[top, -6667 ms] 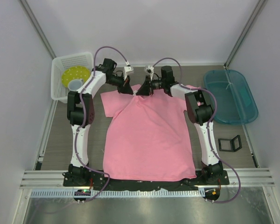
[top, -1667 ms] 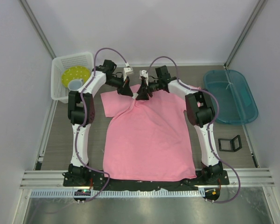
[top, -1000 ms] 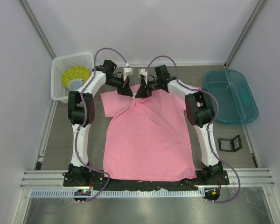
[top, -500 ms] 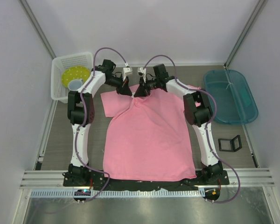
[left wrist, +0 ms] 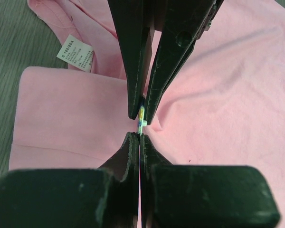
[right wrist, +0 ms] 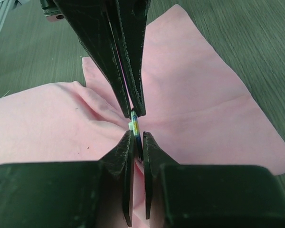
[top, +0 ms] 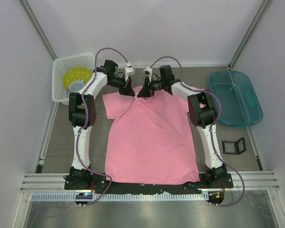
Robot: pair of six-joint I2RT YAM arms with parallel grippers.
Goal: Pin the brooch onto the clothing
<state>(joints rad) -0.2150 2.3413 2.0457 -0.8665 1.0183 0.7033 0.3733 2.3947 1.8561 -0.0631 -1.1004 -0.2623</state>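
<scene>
The pink T-shirt (top: pixel 152 137) lies flat between the arms, collar at the far end. Its white label (left wrist: pixel 75 52) shows inside the collar. My left gripper (top: pixel 131 91) is shut on the edge of the tiny brooch near the collar; its tips (left wrist: pixel 139 137) are pressed together. My right gripper (top: pixel 142 92) meets it tip to tip and is shut on the tiny brooch (right wrist: pixel 135 124). The brooch stands edge-on, dark bluish face to one side, whitish back to the other. It also shows in the left wrist view (left wrist: pixel 141 119), right at the gripper tips.
A white basket (top: pixel 61 66) with a yellow plate (top: pixel 77 76) stands at the far left. A teal tray (top: pixel 235 97) sits at the right. A small black square frame (top: pixel 234 146) lies at the right beside the right arm.
My right gripper has shifted only slightly at the left gripper's tips. The left arm has held still on the brooch.
</scene>
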